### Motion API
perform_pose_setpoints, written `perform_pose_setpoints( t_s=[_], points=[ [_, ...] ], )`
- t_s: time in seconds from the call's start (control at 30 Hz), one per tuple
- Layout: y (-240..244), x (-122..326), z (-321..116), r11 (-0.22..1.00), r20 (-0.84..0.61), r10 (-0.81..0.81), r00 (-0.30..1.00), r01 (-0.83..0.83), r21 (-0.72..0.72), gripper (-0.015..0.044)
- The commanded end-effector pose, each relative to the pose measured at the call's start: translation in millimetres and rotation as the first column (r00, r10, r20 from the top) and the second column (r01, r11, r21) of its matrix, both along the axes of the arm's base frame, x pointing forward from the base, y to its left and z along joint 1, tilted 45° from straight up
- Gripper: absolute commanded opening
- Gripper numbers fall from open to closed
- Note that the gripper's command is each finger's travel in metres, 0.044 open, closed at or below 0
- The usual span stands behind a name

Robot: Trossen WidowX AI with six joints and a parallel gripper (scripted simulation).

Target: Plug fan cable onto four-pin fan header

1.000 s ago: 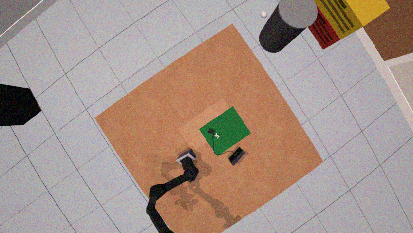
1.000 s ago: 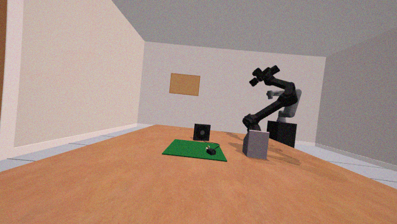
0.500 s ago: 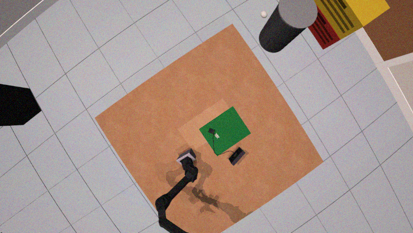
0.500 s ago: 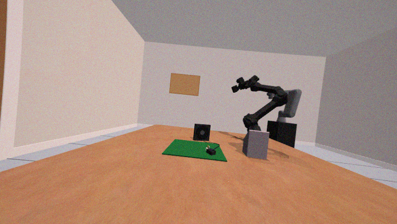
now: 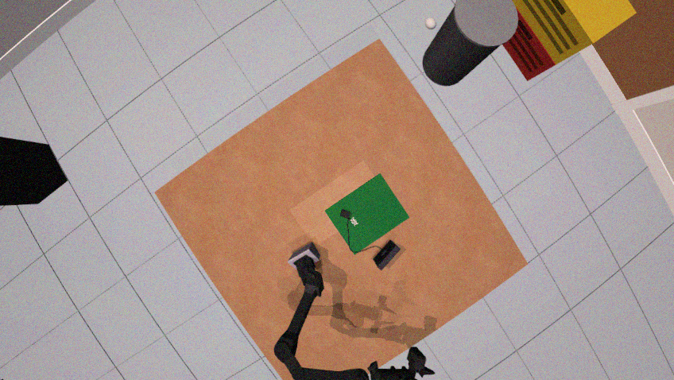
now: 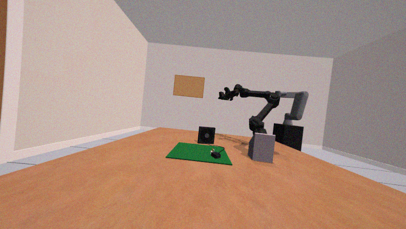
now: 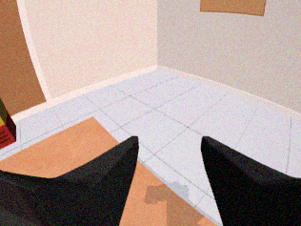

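Presently I find my jaws point(image 5: 422, 362) point(image 6: 222, 92) parted to a middling width, with nothing between them; the wrist view shows floor tiles point(image 7: 167, 113) through the gap. They are raised in the air, well apart from the plug and the board. My black arm point(image 5: 302, 308) point(image 6: 266, 110) reaches out above the table point(image 5: 283, 164) point(image 6: 141, 184) point(image 7: 71, 152) from beside a light grey block point(image 5: 304, 257) point(image 6: 264, 147).

On inspection, the plug point(image 5: 345, 213) point(image 6: 216, 155) lies on the green board point(image 5: 377, 203) point(image 6: 190, 151), just beside the small pale header point(image 5: 354, 221) point(image 6: 211, 151) and off its pins. I record it as unseated. A thin black cable point(image 5: 348, 235) point(image 6: 223, 148) runs from it over the board and past the edge to the fan point(image 5: 386, 254) point(image 6: 206, 135), which stands upright on the table near the board. Whether any part of the plug touches the header I cannot tell at this size.

Further out, I note a second arm point(image 6: 300, 105), grey, on a black pedestal point(image 6: 294, 137) behind mine, and a tan panel point(image 6: 188, 85) point(image 7: 233, 5) on the wall. The top view adds a dark cylinder point(image 5: 455, 52) and a small white ball point(image 5: 430, 23) beyond the table's edge.
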State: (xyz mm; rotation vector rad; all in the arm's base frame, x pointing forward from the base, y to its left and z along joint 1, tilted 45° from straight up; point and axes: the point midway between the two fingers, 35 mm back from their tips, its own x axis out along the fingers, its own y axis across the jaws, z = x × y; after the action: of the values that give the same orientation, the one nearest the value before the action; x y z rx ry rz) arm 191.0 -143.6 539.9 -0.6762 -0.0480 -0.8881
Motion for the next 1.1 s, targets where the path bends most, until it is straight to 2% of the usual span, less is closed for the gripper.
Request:
perform_pose_setpoints(
  t_s=[0.0, 0.3, 0.57, 0.8, 1.07],
  points=[
    [-2.8, 58.3, -49.2, 0.973, -0.044, 0.117, 0.992, -0.106, 0.207, 0.021],
    [18.4, 145.2, -158.1, 0.799, -0.106, 0.257, 0.96, -0.15, 0.582, 0.021],
    [58.6, 189.5, -268.5, 0.576, -0.197, 0.288, 0.937, -0.004, 0.818, 0.021],
    [103.2, 195.1, -368.7, 0.383, -0.336, 0.245, 0.909, 0.228, 0.895, 0.021],
    [149.8, 162.0, -470.9, 0.221, -0.547, 0.112, 0.83, 0.516, 0.828, 0.021]
  ],
)
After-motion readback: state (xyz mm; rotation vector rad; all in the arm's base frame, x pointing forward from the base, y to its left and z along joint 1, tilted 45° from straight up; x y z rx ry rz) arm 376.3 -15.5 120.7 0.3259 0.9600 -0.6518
